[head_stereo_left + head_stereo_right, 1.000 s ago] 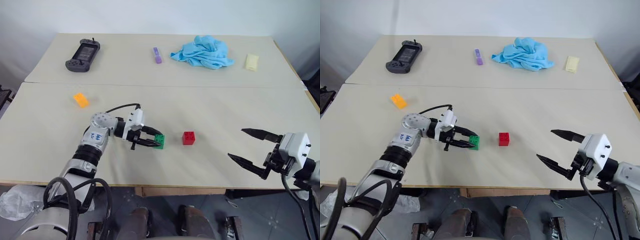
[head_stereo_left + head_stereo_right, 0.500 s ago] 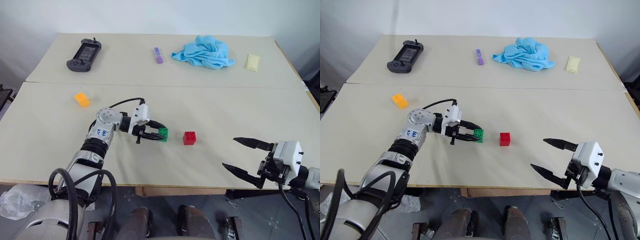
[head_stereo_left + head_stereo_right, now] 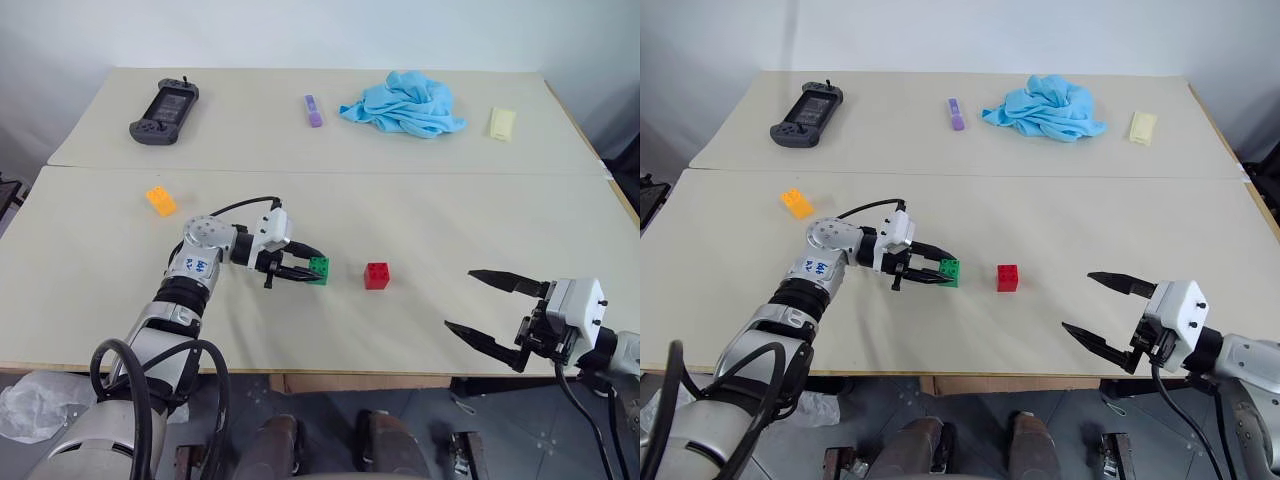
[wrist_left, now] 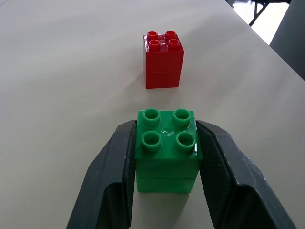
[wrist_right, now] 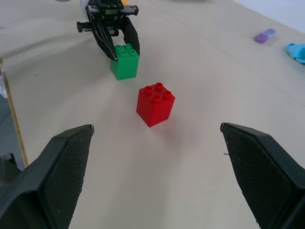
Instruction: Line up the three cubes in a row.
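My left gripper (image 3: 313, 270) is shut on the green cube (image 4: 167, 148), one finger on each side, holding it upright low at the table surface. The red cube (image 3: 377, 275) stands a short gap to its right, apart from it, and shows ahead of the green one in the left wrist view (image 4: 163, 59). The orange cube (image 3: 160, 200) lies alone farther back on the left. My right gripper (image 3: 459, 298) hangs open and empty near the table's front edge, right of the red cube (image 5: 155, 104).
Along the far table lie a dark game controller (image 3: 165, 100), a small purple stick (image 3: 314, 110), a crumpled blue cloth (image 3: 403, 103) and a pale yellow block (image 3: 502, 123). A seam (image 3: 420, 173) joins the two beige tabletops.
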`<state>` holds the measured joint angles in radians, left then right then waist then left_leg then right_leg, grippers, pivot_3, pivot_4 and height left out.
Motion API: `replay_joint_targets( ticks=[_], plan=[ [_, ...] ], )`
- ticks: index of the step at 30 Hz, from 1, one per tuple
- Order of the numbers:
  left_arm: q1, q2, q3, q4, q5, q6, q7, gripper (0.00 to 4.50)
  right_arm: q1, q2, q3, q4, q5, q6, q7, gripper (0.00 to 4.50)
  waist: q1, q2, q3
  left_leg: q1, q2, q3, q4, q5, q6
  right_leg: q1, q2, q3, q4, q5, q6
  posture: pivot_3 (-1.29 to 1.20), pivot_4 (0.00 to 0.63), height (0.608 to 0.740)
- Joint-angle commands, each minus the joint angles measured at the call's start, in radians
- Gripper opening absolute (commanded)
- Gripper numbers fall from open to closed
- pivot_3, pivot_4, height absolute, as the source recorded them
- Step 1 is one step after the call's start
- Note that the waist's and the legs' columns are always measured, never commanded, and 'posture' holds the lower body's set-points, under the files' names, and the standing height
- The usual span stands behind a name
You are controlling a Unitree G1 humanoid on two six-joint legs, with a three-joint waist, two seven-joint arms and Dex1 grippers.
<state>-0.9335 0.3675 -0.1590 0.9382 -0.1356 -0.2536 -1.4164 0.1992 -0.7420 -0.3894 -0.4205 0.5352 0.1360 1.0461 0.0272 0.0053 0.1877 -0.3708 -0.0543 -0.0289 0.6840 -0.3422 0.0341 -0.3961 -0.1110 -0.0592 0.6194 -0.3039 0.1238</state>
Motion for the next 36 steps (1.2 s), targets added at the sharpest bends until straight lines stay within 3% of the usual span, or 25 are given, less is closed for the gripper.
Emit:
replay_joint_targets(
  ticks=[1, 9, 15, 19, 22, 28, 33, 36],
  plan=[
    [0.019, 0.013, -0.004, -0.051, -0.004, 0.085, -0.051, 2.20, -0.016, -0.001, 0.007, 0.003, 0.004, -0.013, -0.002, 4.50, 0.000, 0.000, 0.000, 0.000, 0.000, 0.000, 0.000, 0.000, 0.000, 0.000, 0.000, 0.000, 0.000, 0.000, 0.000, 0.00, 0.150, 0.740],
    [0.022, 0.071, 0.080, -0.147, -0.049, 0.073, -0.007, 4.47, -0.083, -0.001, 0.047, 0.056, -0.006, -0.036, 0.014, 4.50, -0.001, 0.000, 0.000, 0.000, 0.000, 0.000, 0.000, 0.000, 0.000, 0.000, -0.001, 0.000, 0.000, 0.000, 0.000, 0.00, 0.150, 0.740],
    [0.100, 0.187, 0.197, -0.394, -0.166, 0.178, -0.003, 4.47, -0.223, 0.016, 0.144, 0.134, -0.027, -0.062, 0.033, 4.50, -0.007, 0.000, 0.000, 0.000, 0.000, 0.000, 0.000, 0.000, 0.000, -0.001, -0.003, 0.001, 0.000, 0.000, 0.000, 0.00, 0.150, 0.740],
    [0.186, 0.279, 0.361, -0.500, -0.226, 0.261, 0.171, 4.47, -0.350, 0.060, 0.205, 0.215, -0.040, -0.095, 0.040, 4.50, -0.017, 0.000, 0.000, 0.000, 0.001, -0.001, 0.000, 0.001, -0.001, -0.001, -0.003, 0.006, 0.000, 0.000, 0.000, 0.00, 0.150, 0.740],
    [0.359, 0.306, 0.515, -0.572, -0.247, 0.255, 0.333, 4.47, -0.420, 0.103, 0.253, 0.240, -0.046, -0.114, 0.039, 4.50, -0.030, 0.001, -0.001, 0.000, 0.001, -0.002, -0.001, 0.001, -0.001, -0.001, -0.004, 0.008, 0.000, 0.000, 0.000, 0.00, 0.150, 0.740],
    [0.797, 0.207, 0.815, -0.706, -0.229, 0.116, 0.676, 4.47, -0.491, 0.173, 0.338, 0.256, -0.062, -0.127, 0.047, 4.50, -0.030, 0.000, -0.001, 0.000, 0.001, -0.002, -0.001, 0.000, -0.002, -0.002, -0.004, 0.009, 0.000, 0.000, -0.001, 0.00, 0.150, 0.740],
    [1.077, 0.086, 0.903, -0.868, -0.293, 0.152, 0.783, 4.47, -0.535, 0.194, 0.374, 0.288, -0.066, -0.127, 0.066, 4.50, -0.006, -0.002, -0.001, 0.000, 0.001, -0.004, -0.001, 0.000, -0.002, 0.001, -0.005, 0.009, -0.003, 0.000, -0.001, 0.00, 0.150, 0.740],
    [1.165, 0.035, 0.922, -0.901, -0.317, 0.166, 0.830, 4.47, -0.571, 0.207, 0.394, 0.322, -0.073, -0.130, 0.078, 4.50, -0.001, -0.002, -0.001, 0.002, 0.001, -0.004, -0.001, -0.001, -0.001, 0.003, -0.006, 0.009, -0.008, 0.001, -0.001, 0.00, 0.150, 0.740]
  ],
)
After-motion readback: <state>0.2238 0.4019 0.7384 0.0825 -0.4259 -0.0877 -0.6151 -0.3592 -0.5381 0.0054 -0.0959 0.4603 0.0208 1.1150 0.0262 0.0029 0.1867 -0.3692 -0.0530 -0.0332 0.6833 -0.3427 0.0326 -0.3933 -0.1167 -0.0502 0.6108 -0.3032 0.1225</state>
